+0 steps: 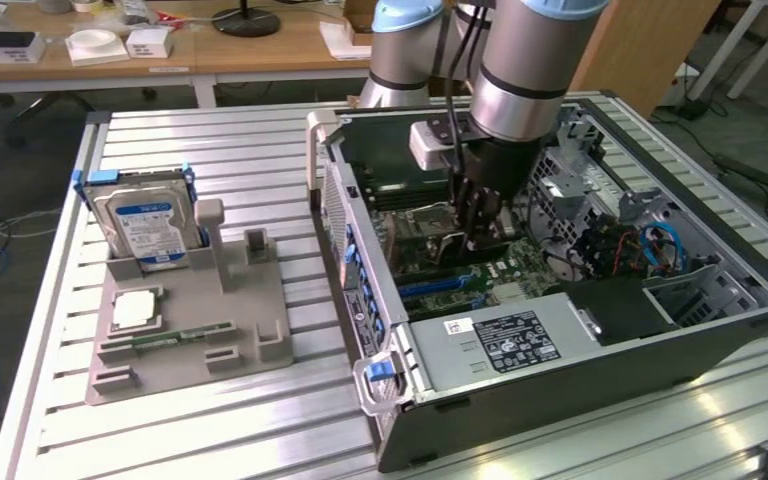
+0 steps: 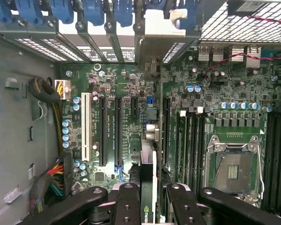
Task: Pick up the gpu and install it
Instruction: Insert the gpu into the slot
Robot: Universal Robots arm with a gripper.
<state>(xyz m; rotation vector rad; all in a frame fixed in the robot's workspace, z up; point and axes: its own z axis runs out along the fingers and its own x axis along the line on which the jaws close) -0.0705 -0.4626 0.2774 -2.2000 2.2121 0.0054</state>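
My gripper (image 1: 480, 235) reaches down into the open computer case (image 1: 704, 320), just above the green motherboard (image 1: 471, 280). The wrist view has the gpu (image 2: 148, 159) edge-on between my black fingers (image 2: 127, 201), a thin dark card with a green logo near the grip. My gripper (image 2: 149, 190) is shut on it. The card stands upright over the row of long expansion slots (image 2: 117, 126) on the motherboard (image 2: 107, 79). Its far end points at the silver bracket opening (image 2: 154, 37) in the case's back wall. Whether its lower edge touches a slot is hidden.
The empty CPU socket (image 2: 234, 164) and memory slots lie beside the card. Bundled cables (image 2: 51, 98) run along the case wall. The power supply (image 1: 511, 340) fills the near end of the case. Outside, a grey holder (image 1: 244, 330) carries a hard drive (image 1: 148, 225), a CPU chip (image 1: 135, 308) and a memory stick (image 1: 171, 340).
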